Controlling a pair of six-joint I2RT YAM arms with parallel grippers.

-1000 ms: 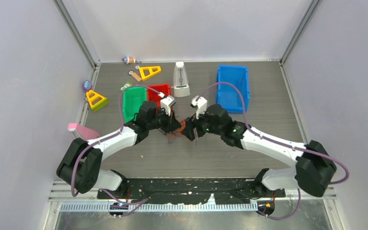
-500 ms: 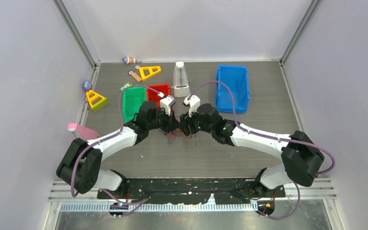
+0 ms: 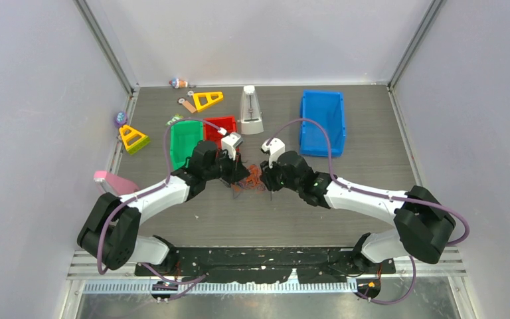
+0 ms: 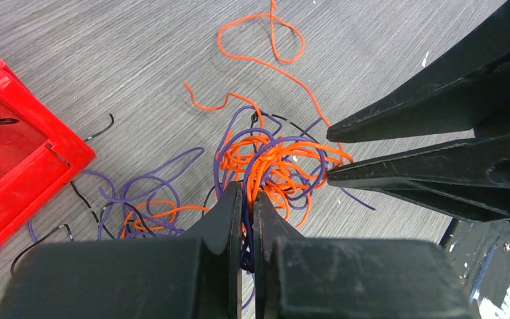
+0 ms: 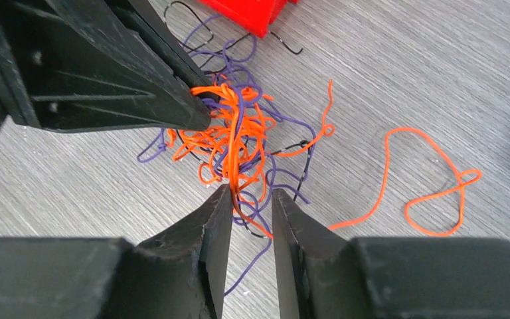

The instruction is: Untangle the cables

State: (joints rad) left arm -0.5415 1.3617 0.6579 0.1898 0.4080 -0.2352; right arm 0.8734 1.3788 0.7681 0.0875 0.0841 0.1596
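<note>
The cables (image 3: pixel 252 178) are a small clump of orange, purple and black strands on the table between both grippers. In the left wrist view the clump (image 4: pixel 272 159) lies just ahead of my left gripper (image 4: pixel 247 193), which is shut on orange and purple strands. A loose orange loop (image 4: pixel 265 40) trails beyond it. My right gripper (image 5: pixel 251 194) is open by a narrow gap, with orange, purple and black strands of the clump (image 5: pixel 232 133) running between its fingers. In the top view the left gripper (image 3: pixel 242 175) and right gripper (image 3: pixel 267 181) face each other tip to tip.
A red bin (image 3: pixel 220 127) and a green bin (image 3: pixel 184 143) stand just behind the left gripper. A metronome (image 3: pixel 251 109) and a blue bin (image 3: pixel 322 123) stand further back. Yellow triangles (image 3: pixel 133 138) and small items lie at the back left.
My right gripper swung left toward the left gripper, then drew back a little to the right. More orange strand now shows between the two grippers. The left arm has hardly moved.
</note>
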